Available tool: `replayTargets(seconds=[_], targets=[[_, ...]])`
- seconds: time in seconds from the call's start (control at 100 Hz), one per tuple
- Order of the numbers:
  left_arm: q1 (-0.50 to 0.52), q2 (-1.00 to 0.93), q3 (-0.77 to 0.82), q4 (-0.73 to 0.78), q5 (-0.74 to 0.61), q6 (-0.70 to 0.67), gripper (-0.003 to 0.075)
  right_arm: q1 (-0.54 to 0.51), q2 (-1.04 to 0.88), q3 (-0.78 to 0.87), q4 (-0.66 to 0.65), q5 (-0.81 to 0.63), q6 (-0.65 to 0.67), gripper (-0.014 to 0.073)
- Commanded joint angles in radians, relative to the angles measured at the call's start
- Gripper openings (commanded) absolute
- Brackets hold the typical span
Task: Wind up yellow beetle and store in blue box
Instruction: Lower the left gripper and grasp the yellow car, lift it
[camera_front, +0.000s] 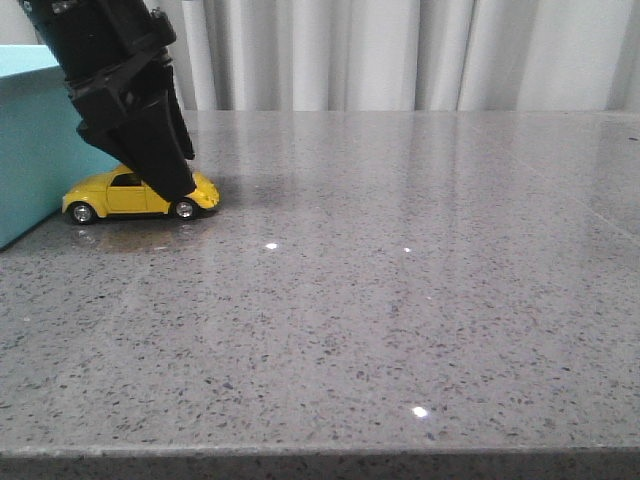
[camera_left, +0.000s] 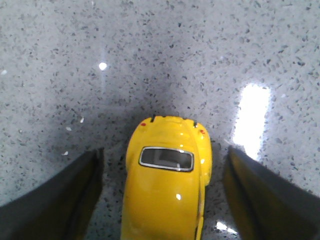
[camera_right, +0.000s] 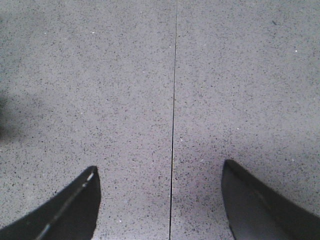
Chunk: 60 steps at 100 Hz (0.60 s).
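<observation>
Front view: my left gripper (camera_front: 180, 192) hangs over the glossy yellow toy beetle (camera_front: 105, 193) at left-centre, beside the turquoise-blue box (camera_front: 30, 150). Left wrist: fingers (camera_left: 60, 200) spread wide around it, untouched. Right gripper (camera_right: 160, 200) open, empty. Next I'd close, then drag backward to wind.

No text, label, brand, number or sign can be read in any view. The yellow beetle (camera_front: 140, 194) between the left hand's (camera_left: 162, 195) fingers shows plain paint, the blue box (camera_front: 35, 150) beside it has blank sides, and the table (camera_front: 400, 300) carries only speckles.
</observation>
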Motion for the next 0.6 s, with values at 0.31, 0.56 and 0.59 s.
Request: replayTargets(seconds=[0.31,0.56,0.59], targets=[[-0.009,-0.044,-0.032,-0.026,-0.006,-0.009,0.0214,0.0,-0.02,-0.02,-0.005,-0.056,-0.008,0.0517],[-0.042,-0.044,-0.09,-0.046,-0.002,-0.009,0.0169,0.0,-0.02,-0.02,-0.005,-0.056,-0.008,0.0517],[-0.051,-0.044,-0.101,-0.046,0.0,-0.009,0.0169,0.0,-0.02,-0.02,-0.005,-0.056,-0.008,0.0517]])
